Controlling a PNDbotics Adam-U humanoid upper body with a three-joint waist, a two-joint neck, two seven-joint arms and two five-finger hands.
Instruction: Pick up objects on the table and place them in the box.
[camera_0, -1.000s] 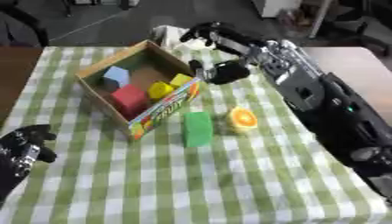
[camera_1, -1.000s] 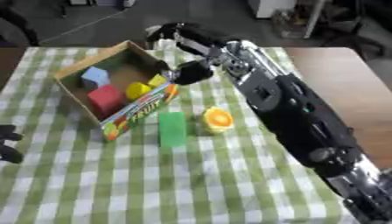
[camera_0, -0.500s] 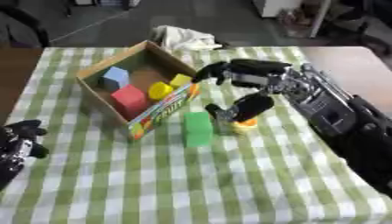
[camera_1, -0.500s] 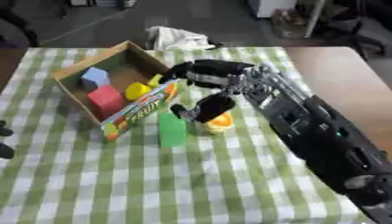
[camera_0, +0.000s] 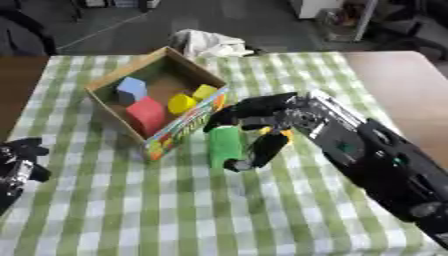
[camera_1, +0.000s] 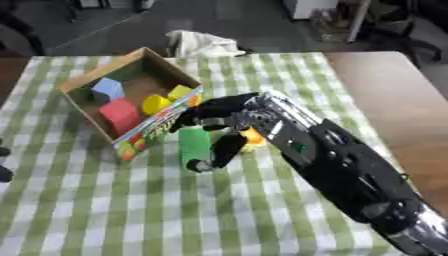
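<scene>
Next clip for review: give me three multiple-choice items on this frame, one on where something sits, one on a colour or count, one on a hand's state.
1. Where does the green block stand?
A. inside the box
B. on the cloth beside the box
C. on the bare wooden tabletop

2. What colour is the biggest block in the box?
A. red
B. purple
C. white

3. What is the right hand doing?
A. resting flat at the table's edge
B. reaching into the box
C. curling its fingers around the green block

Answers:
1 B: the green block stands outside the box.
2 A: the red block is the biggest.
3 C: the right hand brackets the block.
</scene>
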